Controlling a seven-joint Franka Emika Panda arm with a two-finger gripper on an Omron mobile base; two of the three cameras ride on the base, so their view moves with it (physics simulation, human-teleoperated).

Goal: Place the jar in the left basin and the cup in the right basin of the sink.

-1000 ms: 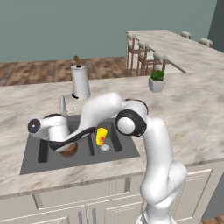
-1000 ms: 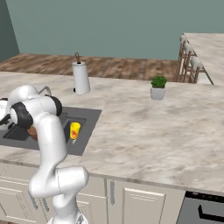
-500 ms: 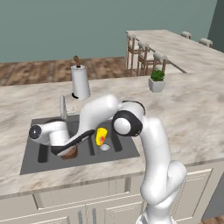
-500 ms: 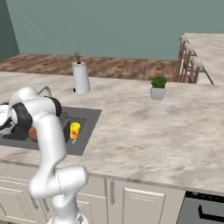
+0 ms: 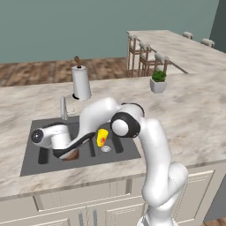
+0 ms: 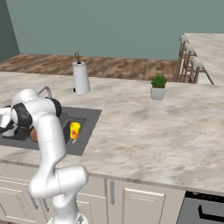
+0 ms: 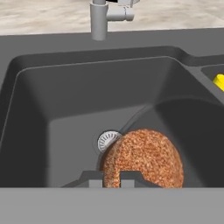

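**Jar down in left basin, claw pinched on it**

Gripper point(image 7: 111, 178) is low inside the left basin point(image 7: 65, 118) of the sink point(image 5: 31, 156), jaws nearly closed, tips set close together on the near edge of the jar point(image 7: 142, 157). Hand view shows the jar's brown speckled face just above the tips, right beside the round silver drain point(image 7: 108, 140) & partly covering it. From the left base view the jar point(image 5: 70, 154) is a brown patch under the wrist, w/ the arm bent down over the sink. Can't tell if the jar rests on the basin floor or hangs just off it.

Cup point(image 5: 102, 137) lies tipped over in the right basin point(image 5: 115, 150), yellow w/ red mark, next to that basin's drain. Tap point(image 7: 99, 17) at the rear rim. Paper-towel roll point(image 5: 80, 82) & potted plant point(image 5: 157, 81) stand on the counter point(image 5: 190, 110) behind, well apart from the sink
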